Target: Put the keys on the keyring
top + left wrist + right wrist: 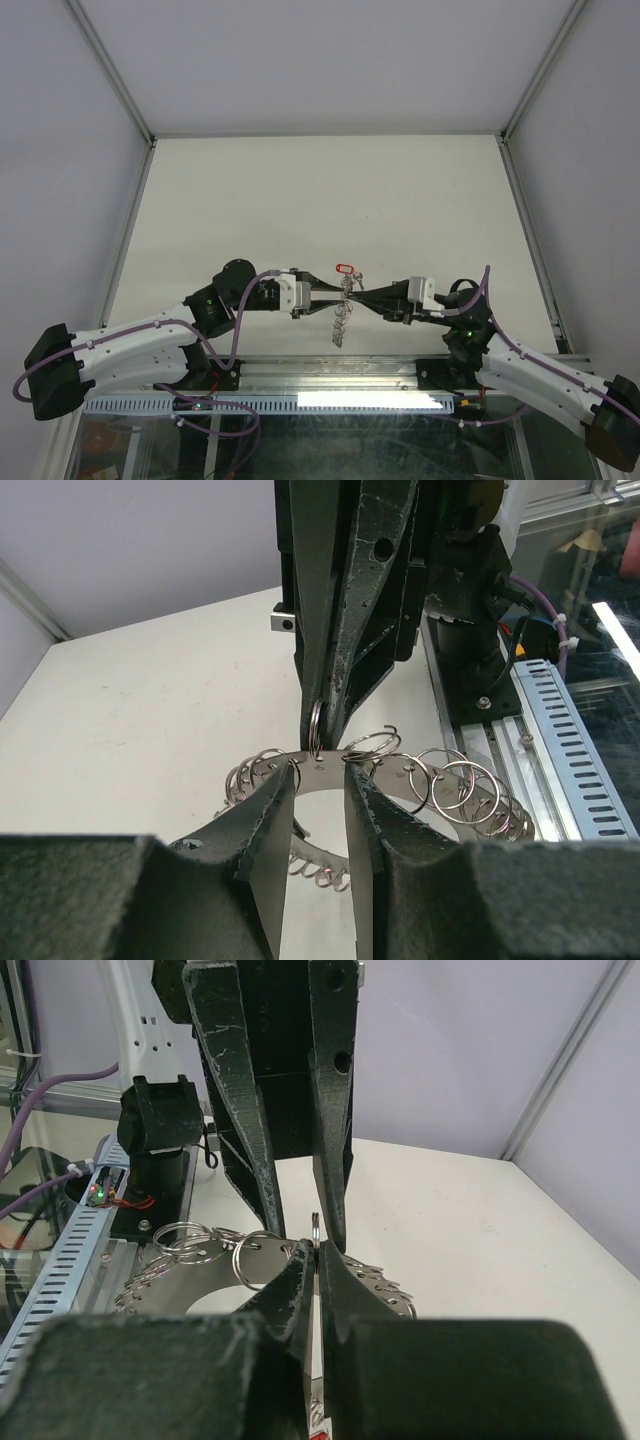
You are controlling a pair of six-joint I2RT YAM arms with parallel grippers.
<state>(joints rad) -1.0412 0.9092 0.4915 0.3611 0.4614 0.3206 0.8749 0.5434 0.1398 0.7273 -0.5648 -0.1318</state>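
Between the arms [150, 340], the keyring [341, 320] stretches toward their bases, right gripper [312, 1250] pinching a small ring [315, 1224], left gripper [320, 775] spread.

White table [320, 200] (pale grey walls [320, 60])

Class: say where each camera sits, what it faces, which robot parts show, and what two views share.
Top external: above, behind the bases, looking down on the table; both arms show, left pincer and right pincer meet at the keyring.
Left wrist: on the left arm, facing the right pincer past its own fingers.
Right wrist: the mirror, own fingers before the left pincer.
Shared: both wrist views show the keyring.
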